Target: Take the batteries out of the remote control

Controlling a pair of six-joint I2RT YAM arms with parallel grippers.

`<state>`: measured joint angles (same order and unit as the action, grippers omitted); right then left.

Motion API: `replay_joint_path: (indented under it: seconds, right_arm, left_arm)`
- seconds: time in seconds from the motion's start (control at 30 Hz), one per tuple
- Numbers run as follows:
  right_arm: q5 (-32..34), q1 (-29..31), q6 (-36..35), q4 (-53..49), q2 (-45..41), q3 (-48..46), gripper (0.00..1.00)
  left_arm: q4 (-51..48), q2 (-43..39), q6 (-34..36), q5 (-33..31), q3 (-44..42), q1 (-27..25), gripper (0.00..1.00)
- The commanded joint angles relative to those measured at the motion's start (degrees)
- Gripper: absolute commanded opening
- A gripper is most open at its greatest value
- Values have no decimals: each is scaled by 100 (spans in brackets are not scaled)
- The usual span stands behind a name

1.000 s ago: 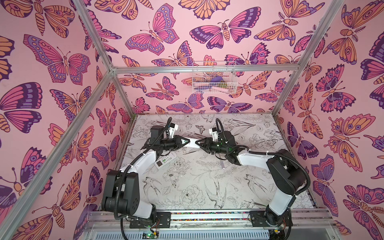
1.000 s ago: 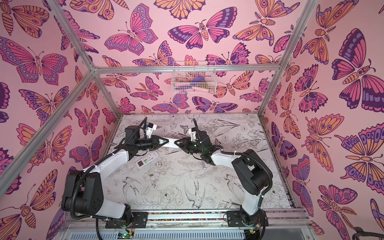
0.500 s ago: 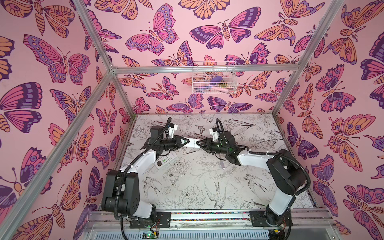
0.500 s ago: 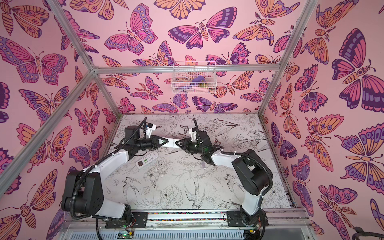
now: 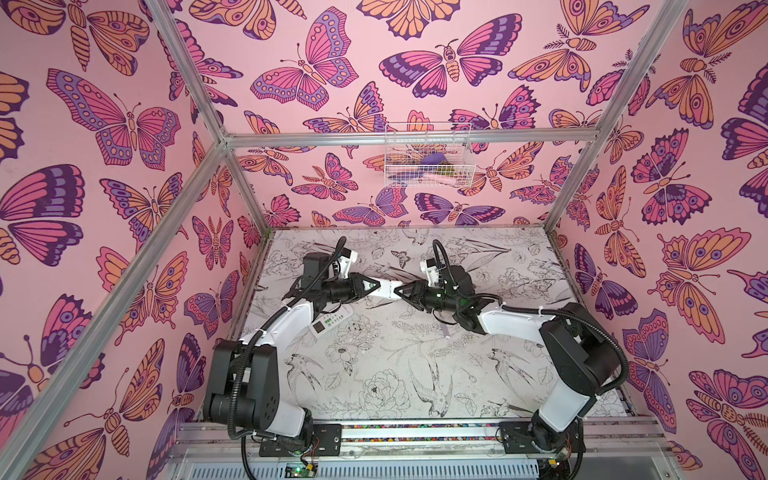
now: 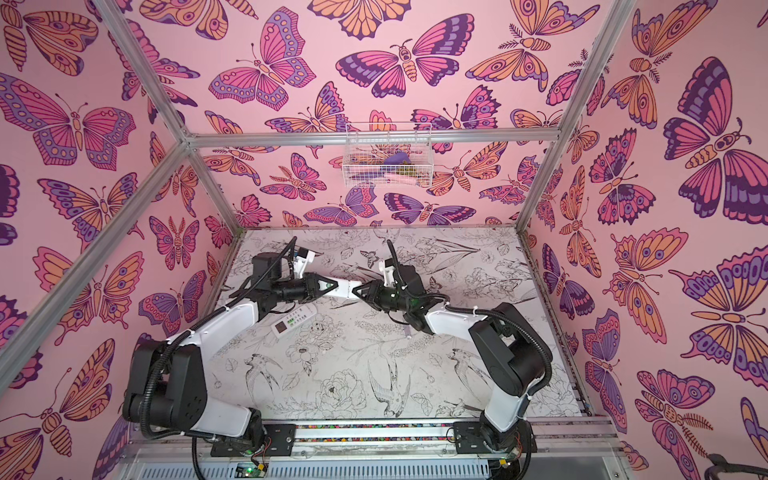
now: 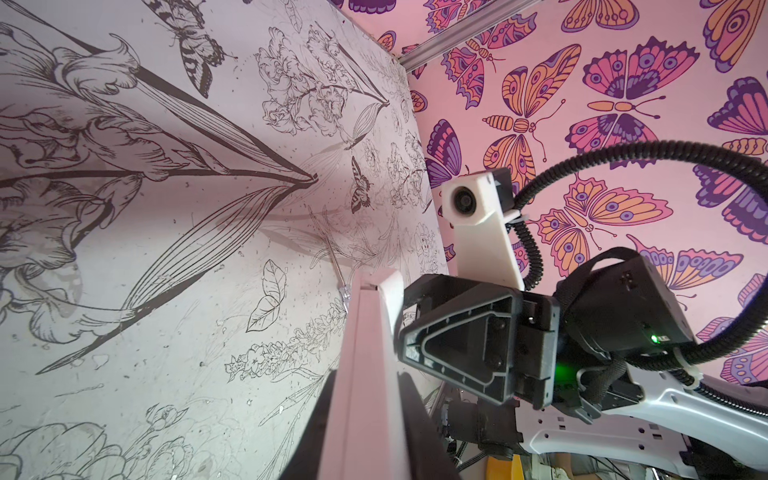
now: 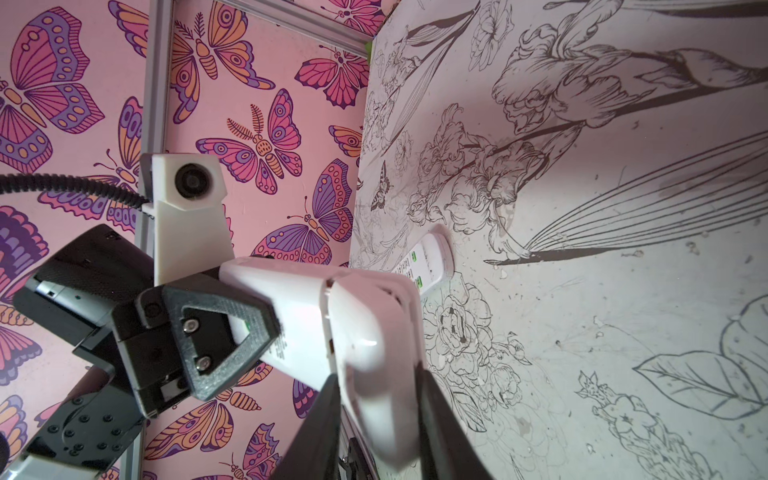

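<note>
Remote control (image 5: 386, 289) up off the bench (image 5: 395, 374) — left gripper (image 5: 376, 286) clamped on one end, right gripper (image 5: 400, 291) clamped on the opposite end.

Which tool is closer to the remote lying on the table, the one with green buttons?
Left. The left tool hangs just beyond the table remote, gripping a second remote; the right tool grips its other end, farther away.

Right gripper (image 7: 395, 329) apparently clamps the white remote (image 7: 365, 374).

wire basket (image 5: 400, 167) on butterfly back wall (image 5: 291, 166)
</note>
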<state>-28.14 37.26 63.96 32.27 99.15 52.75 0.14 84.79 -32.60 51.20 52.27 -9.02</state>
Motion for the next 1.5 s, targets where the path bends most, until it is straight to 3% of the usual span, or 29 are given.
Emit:
replay_joint_path:
  seconds: [0.0,0.37,0.83,1.2,1.47]
  right_arm:
    - [-78,75,-77,181,-295,-11,32]
    - [-179,67,-196,34,-270,107,30]
    - [-288,-32,-156,95,-383,91,17]
    - [-227,-318,-228,-66,-1279,-407,12]
    - [-84,-857,-928,-1392,-2327,-779,11]
  left_arm:
    - [-15,-25,70,77,125,-43,0]
    - [12,52,104,66,123,-39,0]
    - [19,142,111,7,80,-61,0]
    - [-13,267,82,-17,73,-269,0]
    - [102,397,-63,-83,-46,-426,0]
